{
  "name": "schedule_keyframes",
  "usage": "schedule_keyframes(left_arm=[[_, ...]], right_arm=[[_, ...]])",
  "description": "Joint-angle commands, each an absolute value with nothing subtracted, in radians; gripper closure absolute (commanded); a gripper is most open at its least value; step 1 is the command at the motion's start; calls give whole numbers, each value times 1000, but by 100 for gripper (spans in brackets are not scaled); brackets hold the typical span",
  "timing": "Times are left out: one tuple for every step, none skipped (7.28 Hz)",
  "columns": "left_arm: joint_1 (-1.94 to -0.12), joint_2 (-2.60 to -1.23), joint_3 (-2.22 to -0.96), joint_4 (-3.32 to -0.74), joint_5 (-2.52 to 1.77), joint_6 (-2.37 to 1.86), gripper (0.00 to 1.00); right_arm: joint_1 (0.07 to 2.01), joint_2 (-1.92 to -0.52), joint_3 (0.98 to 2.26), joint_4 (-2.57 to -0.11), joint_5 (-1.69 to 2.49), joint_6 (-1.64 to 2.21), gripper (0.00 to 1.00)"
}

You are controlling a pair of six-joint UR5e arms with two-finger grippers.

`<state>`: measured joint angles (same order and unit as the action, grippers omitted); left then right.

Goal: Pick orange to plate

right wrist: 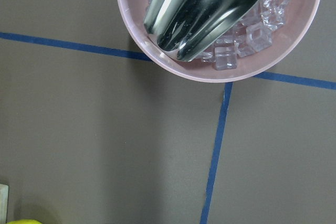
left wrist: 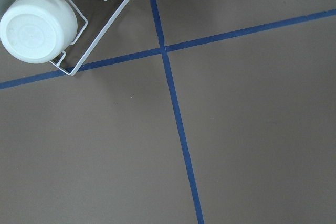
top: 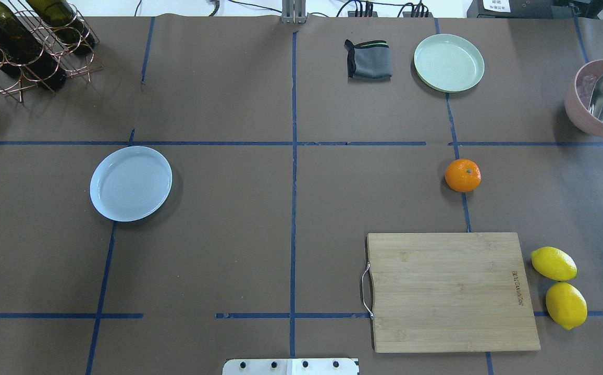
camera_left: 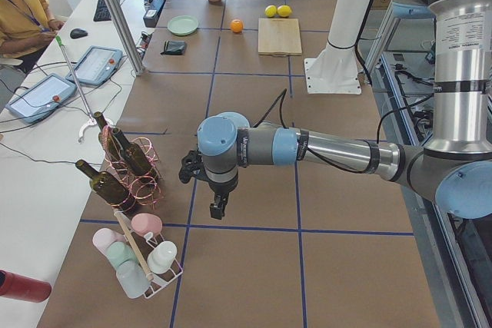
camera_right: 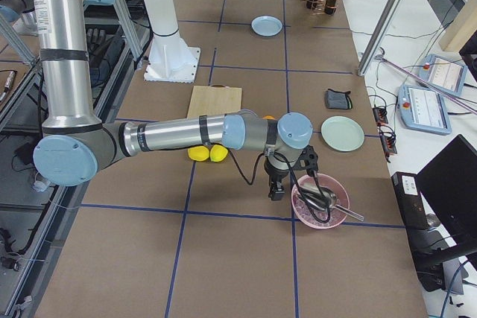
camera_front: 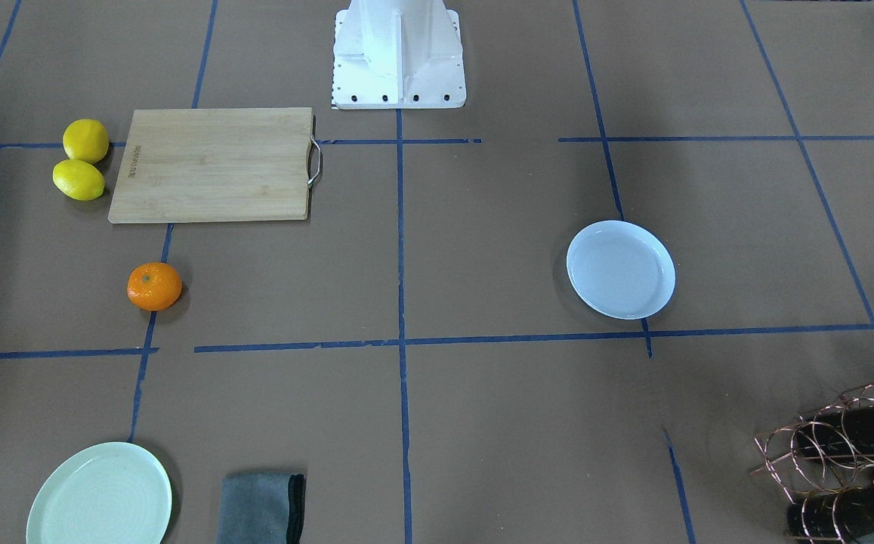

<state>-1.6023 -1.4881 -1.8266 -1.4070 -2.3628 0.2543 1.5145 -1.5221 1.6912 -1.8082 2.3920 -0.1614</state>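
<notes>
Brown table holds bright round orange (top: 463, 175), greenish dimple up.

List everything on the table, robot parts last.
Small round orange: one, bright orange, right half beyond the board.
Glossy bluish-white round plate: one, empty, left half.
Pale green ridged plate: one, far edge, right half.
Folded grey cloth: one, beside the green plate.
Yellow lemons: two, right of the board.
Wooden cutting board: one, tan, near right.
Copper wire rack: one, far left, holding dark glass bottles.
Pink bowl: one, right end, holding ice cubes, steel scoop.
White wire cup rack: one, left end, pastel cups.
White robot base: one, near-edge centre.
Left gripper: one, black, above bare table near the cup rack.
Right gripper: one, black, beside the pink bowl.
</notes>
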Motion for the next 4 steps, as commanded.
schedule_keyframes(left_arm=[[-1601, -1483, -1819, -1452, -2382, 259, 0], [-1591, -1488, -1819, -1506, -2425, 252, 0], [-1569, -1485, -1812, -1525, -2568, 229, 0], [-1501, -1488, -1806, -1608, -2616, 216, 0]], right_arm=[[1480, -1513, 1684, -1807, 2390, -163, 0], [1482, -1523, 1701, -1809, 2394, -163, 0], [1482, -1526, 1710, -1807, 2393, -166, 0], [1479, -1526, 1706, -1760, 2395, -163, 0]])
